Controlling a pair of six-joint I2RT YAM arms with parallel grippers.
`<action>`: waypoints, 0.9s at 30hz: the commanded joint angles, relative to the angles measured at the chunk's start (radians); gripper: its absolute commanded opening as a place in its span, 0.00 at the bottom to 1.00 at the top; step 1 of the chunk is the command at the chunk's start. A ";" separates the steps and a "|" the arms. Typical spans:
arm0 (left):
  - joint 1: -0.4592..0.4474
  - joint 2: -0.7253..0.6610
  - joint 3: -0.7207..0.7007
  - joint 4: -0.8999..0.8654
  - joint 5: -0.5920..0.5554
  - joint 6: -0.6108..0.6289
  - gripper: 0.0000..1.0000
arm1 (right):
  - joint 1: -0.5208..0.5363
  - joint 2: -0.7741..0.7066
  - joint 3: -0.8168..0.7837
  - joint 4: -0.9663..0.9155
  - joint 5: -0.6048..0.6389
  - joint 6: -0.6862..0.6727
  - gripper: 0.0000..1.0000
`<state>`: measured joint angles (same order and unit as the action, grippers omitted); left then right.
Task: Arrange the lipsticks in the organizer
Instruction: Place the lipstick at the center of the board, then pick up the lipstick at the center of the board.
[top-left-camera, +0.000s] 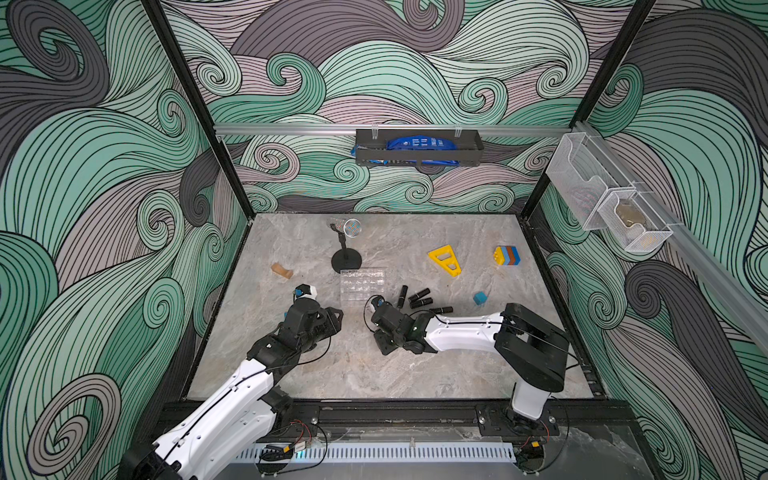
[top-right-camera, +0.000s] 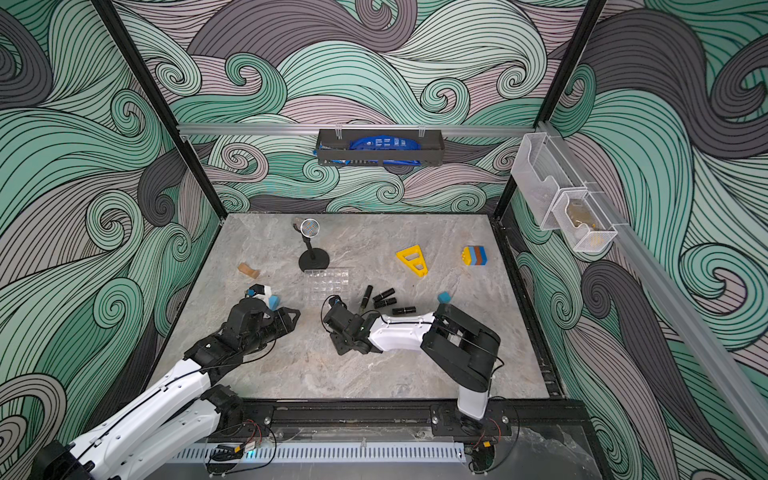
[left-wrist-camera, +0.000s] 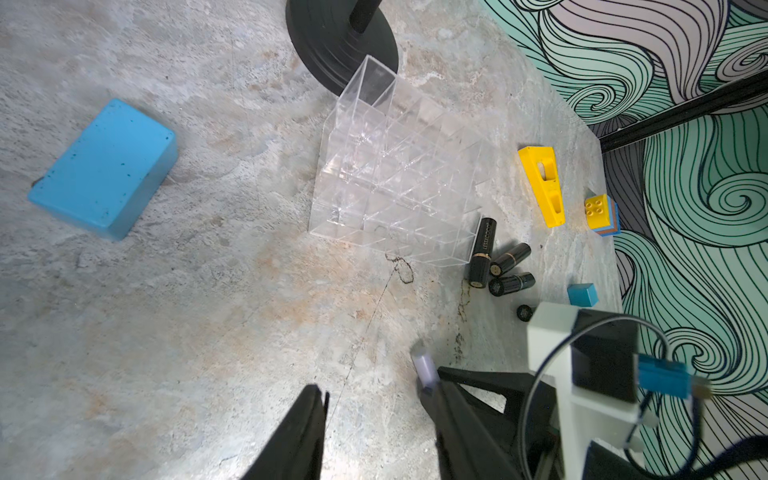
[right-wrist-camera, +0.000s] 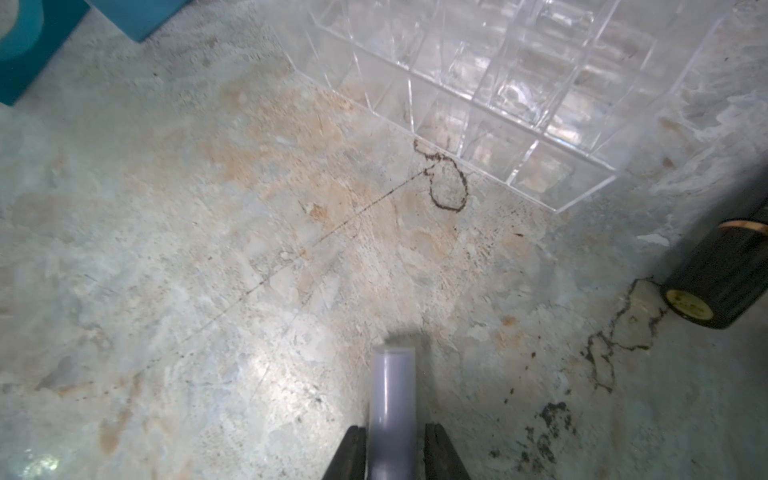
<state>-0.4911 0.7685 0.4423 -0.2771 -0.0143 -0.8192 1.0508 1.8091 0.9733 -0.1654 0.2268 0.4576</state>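
In both top views the organizer (top-left-camera: 363, 286) sits on the grey stone table (top-left-camera: 291, 365) just below the centre of the frame, its clear cells letting the table show through. Just beside its right edge lie the four black lipsticks (top-left-camera: 419, 296), all on their sides. One lies right against the organizer's lower right corner, two are bunched together next to it, and the fourth (top-left-camera: 440, 310) is a little apart, lower right.

The right pincer (right-wrist-camera: 395, 440) is low over the table just below the organizer. At the bottom centre of the right wrist view its two dark fingers (right-wrist-camera: 349, 453) closely flank the lavender lipstick (right-wrist-camera: 392, 390), which points toward the organizer's near corner. Blur hides whether they press on the tube.

The left pincer (top-left-camera: 336, 316) hovers left of the right one, below the organizer's lower left corner. Its jaws stand partly apart, with only bare table between them.

A blue block (left-wrist-camera: 104, 170) lies at the left of the left wrist view. A black round-based stand (top-left-camera: 346, 259) rises just above the organizer in a top view. Further right are a yellow wedge (top-left-camera: 445, 259), a stack of coloured bricks (top-left-camera: 507, 255) and a small blue cube (top-left-camera: 479, 297).
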 joint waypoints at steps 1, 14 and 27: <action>0.009 -0.004 0.005 -0.004 0.013 0.017 0.45 | 0.009 0.028 0.024 -0.055 0.019 -0.008 0.35; 0.008 -0.003 0.026 -0.040 0.045 0.069 0.45 | -0.031 0.040 0.099 -0.075 -0.009 -0.003 0.27; -0.166 0.061 -0.068 0.442 0.417 0.028 0.71 | -0.200 -0.470 -0.135 0.254 -0.236 0.230 0.21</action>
<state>-0.6277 0.8043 0.3893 -0.0486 0.2955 -0.7670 0.8497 1.3712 0.8867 -0.0250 0.0692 0.6003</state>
